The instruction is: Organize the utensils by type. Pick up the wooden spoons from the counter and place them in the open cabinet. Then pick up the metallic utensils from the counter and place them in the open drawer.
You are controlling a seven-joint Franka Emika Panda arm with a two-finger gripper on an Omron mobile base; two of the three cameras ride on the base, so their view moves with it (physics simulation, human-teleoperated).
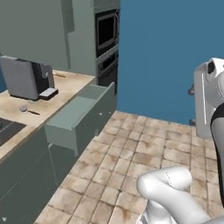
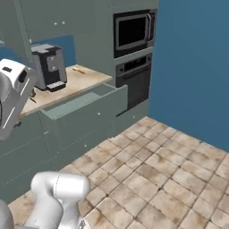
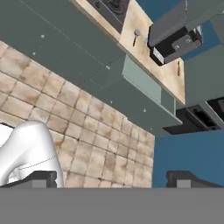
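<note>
My gripper is open, its two dark fingertips far apart with nothing between them, high above the tiled floor and away from the counter. A metal utensil with a round grey head and dark handle lies on the counter in front of the coffee machine; the hand view shows this utensil too. A small wooden spoon lies farther along the counter, also in the hand view. The drawer stands pulled open and looks empty. Wall cabinets hang above the counter.
A dark grey coffee machine stands on the counter. A built-in microwave and oven stack ends the counter run. A black cooktop sits at the near left. The tiled floor is wide and open.
</note>
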